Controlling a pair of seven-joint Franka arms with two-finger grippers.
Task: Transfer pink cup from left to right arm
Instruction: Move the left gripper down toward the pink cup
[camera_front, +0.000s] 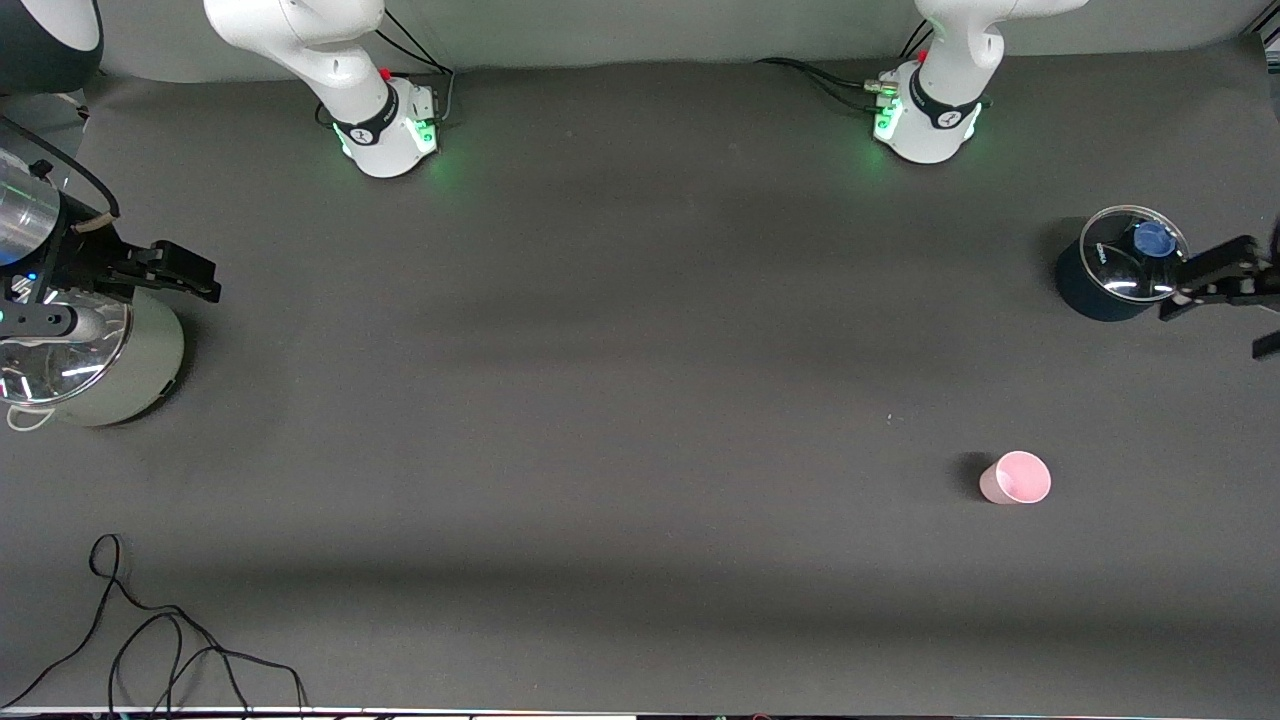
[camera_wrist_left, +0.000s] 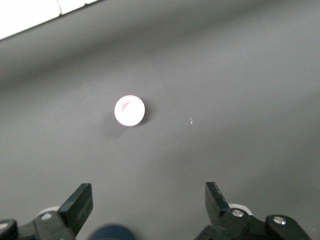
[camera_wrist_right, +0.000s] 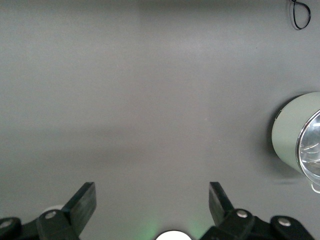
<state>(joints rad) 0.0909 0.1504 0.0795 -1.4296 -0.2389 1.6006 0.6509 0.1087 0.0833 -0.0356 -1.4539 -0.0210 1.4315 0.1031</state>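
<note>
1. The pink cup (camera_front: 1016, 478) stands upright and alone on the dark surface (camera_front: 620, 400), toward the left arm's end, with bare mat all around it.
2. Left end effector (camera_front: 1215, 275) hangs at the edge of the front view, just beside the dark blue pot (camera_front: 1105, 275) with its glass lid (camera_front: 1135, 252); fingers spread, released, holding nothing.
3. Right end effector (camera_front: 170, 270) hovers over the pale green pot (camera_front: 120, 375) at the right arm's end; fingers apart, empty.
4. A wide open stretch of surface lies between the two pots.
5. A loose black cable (camera_front: 160, 640) curls along the front edge, nearer the camera than the pale green pot.
6. The left wrist view looks down into the cup (camera_wrist_left: 129, 110), well clear of its open fingers (camera_wrist_left: 80, 205).
7. The right wrist view shows the pale green pot's wall (camera_wrist_right: 290, 135), the cable (camera_wrist_right: 301, 14) and bare mat between its spread fingers (camera_wrist_right: 82, 202).
</note>
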